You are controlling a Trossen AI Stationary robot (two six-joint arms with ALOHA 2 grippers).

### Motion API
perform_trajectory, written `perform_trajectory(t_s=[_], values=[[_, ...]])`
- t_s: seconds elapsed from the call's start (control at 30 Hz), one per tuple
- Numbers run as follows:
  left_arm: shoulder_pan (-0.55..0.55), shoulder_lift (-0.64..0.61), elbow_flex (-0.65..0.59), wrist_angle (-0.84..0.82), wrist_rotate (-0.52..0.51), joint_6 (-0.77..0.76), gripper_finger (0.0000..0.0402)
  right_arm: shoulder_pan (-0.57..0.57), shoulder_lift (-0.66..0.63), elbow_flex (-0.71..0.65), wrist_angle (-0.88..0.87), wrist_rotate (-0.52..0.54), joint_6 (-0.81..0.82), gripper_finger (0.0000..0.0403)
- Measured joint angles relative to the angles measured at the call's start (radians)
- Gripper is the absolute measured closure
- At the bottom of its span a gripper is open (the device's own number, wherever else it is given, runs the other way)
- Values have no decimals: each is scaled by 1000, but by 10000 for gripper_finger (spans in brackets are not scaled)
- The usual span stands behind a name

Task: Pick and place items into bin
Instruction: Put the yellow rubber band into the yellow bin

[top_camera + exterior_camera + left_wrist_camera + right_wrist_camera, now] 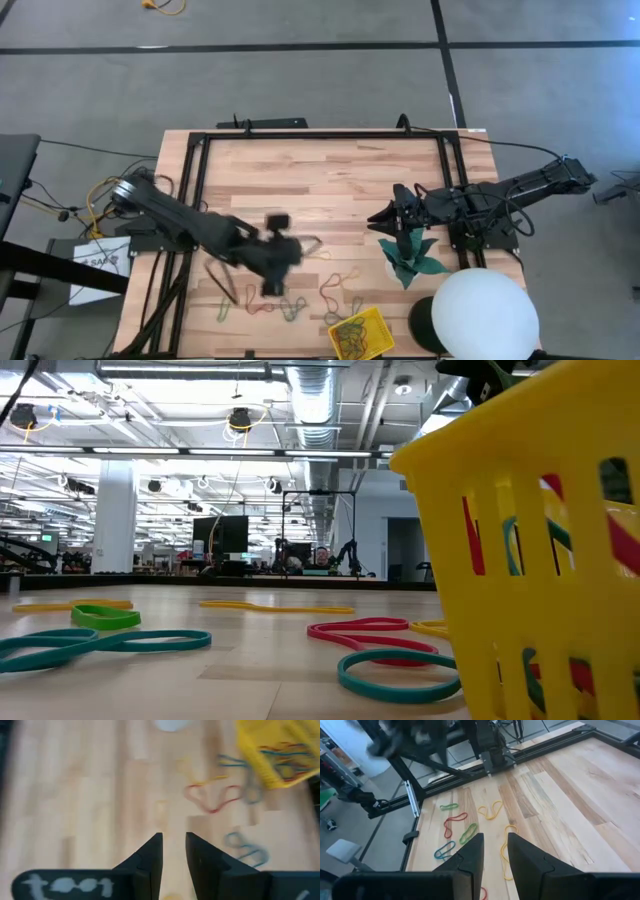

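My left fingers (174, 851), released and empty, hang over the desk (330, 175) near loose bands (335, 285). Yellow bin (360, 335) sits at its edge. My right fingers (495, 851) wait, released. Some lettering is visible.

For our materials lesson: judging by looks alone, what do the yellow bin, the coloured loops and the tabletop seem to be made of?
Yellow bin: probably moulded plastic, glossy, with slotted walls.
Coloured loops: likely rubber or silicone, matte; thin flat bands lying limp in bent shapes.
Tabletop: wood, pale planks with visible grain and joints, smooth finish.
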Motion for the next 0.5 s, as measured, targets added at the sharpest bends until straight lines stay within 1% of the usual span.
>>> perform_trajectory(t_s=[0.17, 0.37, 0.43, 0.5], values=[[-22, -149, 0, -155, -154, -40, 329, 0, 0, 0, 0, 0, 0, 321], [-27, -285, -1, -296, -237, -113, 329, 0, 0, 0, 0, 0, 0, 321], [-33, -326, -31, -302, -287, -134, 329, 0, 0, 0, 0, 0, 0, 321], [-41, -373, -90, -295, -331, -150, 329, 0, 0, 0, 0, 0, 0, 321]])
